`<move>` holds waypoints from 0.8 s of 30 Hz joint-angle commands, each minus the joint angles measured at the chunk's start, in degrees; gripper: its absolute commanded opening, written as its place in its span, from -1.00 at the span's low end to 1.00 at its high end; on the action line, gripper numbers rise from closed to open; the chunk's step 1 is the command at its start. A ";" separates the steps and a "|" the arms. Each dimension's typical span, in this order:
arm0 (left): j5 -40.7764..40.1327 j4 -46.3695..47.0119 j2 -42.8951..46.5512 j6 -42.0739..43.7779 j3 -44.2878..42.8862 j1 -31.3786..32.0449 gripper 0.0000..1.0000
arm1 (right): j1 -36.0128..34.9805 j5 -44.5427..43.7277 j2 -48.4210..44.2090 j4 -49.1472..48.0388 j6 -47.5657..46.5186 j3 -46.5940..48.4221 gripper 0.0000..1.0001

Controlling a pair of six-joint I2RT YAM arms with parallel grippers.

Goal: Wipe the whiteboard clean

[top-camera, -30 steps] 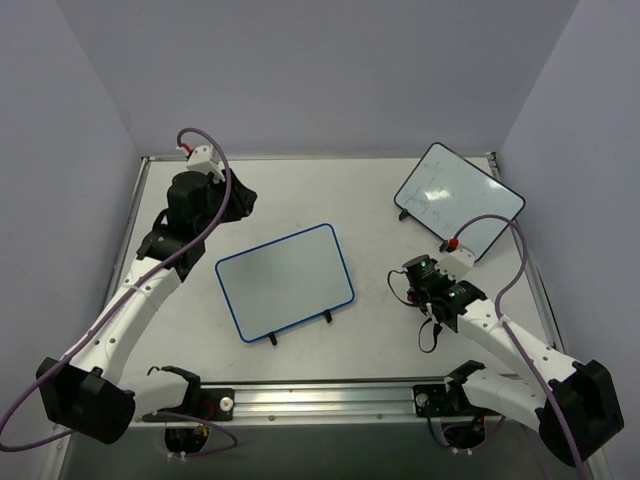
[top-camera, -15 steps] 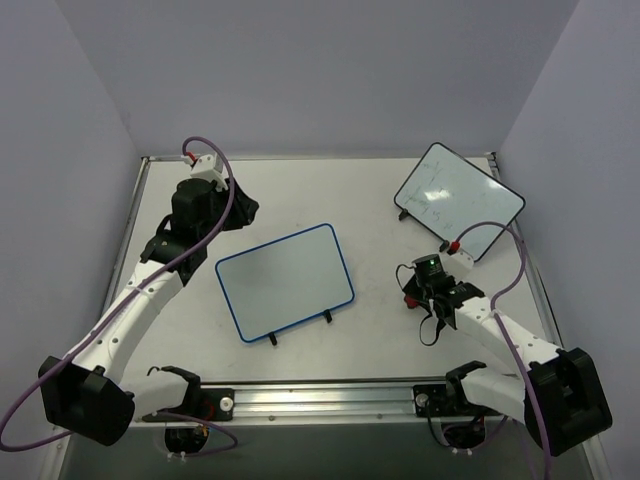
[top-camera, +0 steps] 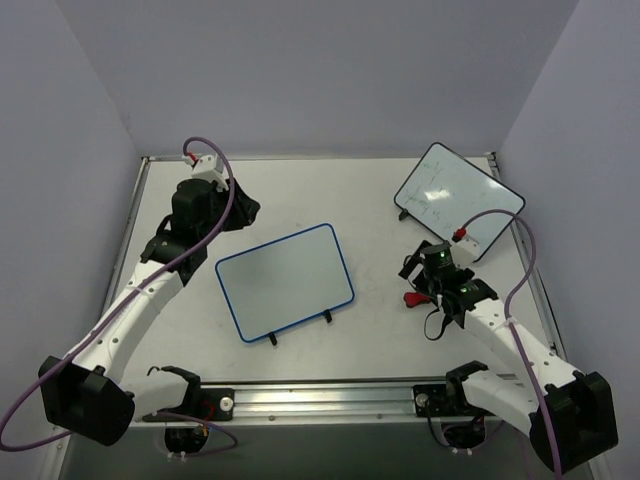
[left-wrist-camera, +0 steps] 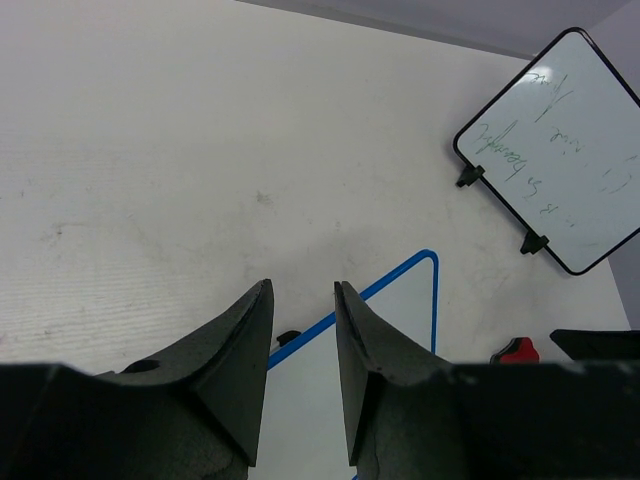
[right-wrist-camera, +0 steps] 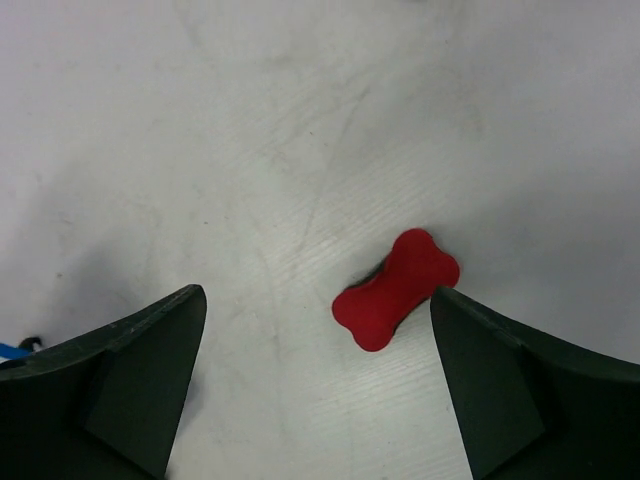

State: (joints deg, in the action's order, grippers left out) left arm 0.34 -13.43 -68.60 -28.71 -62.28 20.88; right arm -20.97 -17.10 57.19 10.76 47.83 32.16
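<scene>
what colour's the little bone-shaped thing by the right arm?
The bone-shaped thing is red; clearest in the right wrist view.

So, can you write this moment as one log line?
whiteboard: clean | red eraser: on table | right gripper: open above it | left gripper: open, empty

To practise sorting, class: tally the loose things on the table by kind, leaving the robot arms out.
Whiteboards: 2 (blue-rimmed whiteboard, black-rimmed whiteboard)
Red bone-shaped eraser: 1
Total: 3
</scene>
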 commanded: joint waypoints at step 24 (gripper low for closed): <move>6.86 -15.57 14.02 4.45 -5.48 -0.41 -0.09 | 0.32 -1.27 -16.58 10.33 -19.18 23.03 1.00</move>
State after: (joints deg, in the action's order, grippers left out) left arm 4.99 -26.72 -54.98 -25.93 -65.04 20.88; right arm -20.97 -16.71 41.87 18.98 31.03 54.87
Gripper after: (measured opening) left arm 0.455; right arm 0.996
